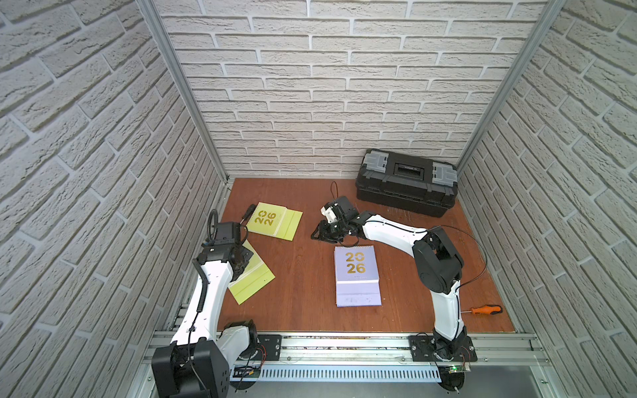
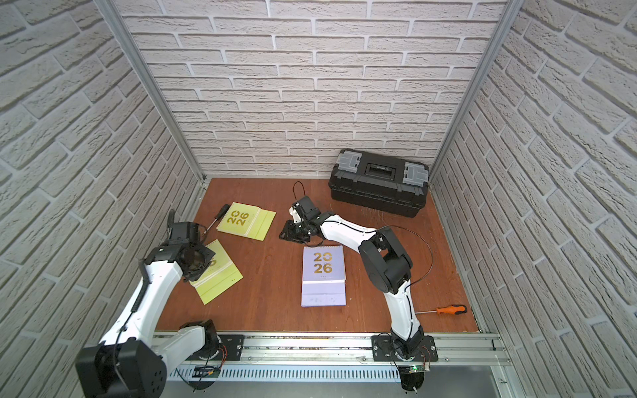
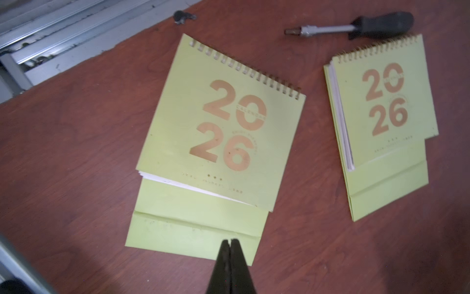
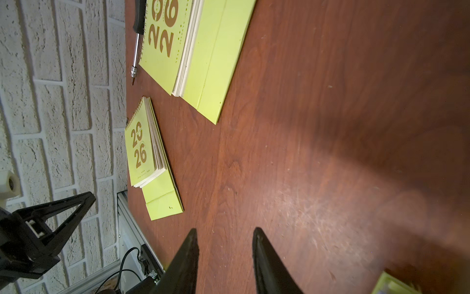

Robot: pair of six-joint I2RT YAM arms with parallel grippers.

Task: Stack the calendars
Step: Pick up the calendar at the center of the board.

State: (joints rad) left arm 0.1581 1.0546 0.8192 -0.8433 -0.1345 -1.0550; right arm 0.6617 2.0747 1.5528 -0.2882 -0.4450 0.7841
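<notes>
Three calendars lie flat on the brown table. One lime-green calendar (image 1: 274,220) (image 2: 246,220) (image 3: 384,122) (image 4: 198,51) is at the far left. A second lime-green one (image 1: 253,279) (image 2: 217,275) (image 3: 216,127) (image 4: 145,150) lies nearer, partly under my left wrist. The lavender calendar (image 1: 356,275) (image 2: 323,275) sits mid-table. My left gripper (image 3: 230,240) is shut, its tips over the nearer green calendar's lower flap with nothing between them; whether they touch it I cannot tell. My right gripper (image 1: 319,234) (image 2: 286,234) (image 4: 225,230) is open and empty above bare table, just beyond the lavender calendar.
A black toolbox (image 1: 406,182) (image 2: 379,182) stands at the back right. An orange screwdriver (image 1: 486,309) lies near the right wall. A black-handled screwdriver (image 1: 249,213) (image 3: 368,26) lies beside the far green calendar. Brick walls close three sides; an aluminium rail (image 1: 344,344) runs along the front.
</notes>
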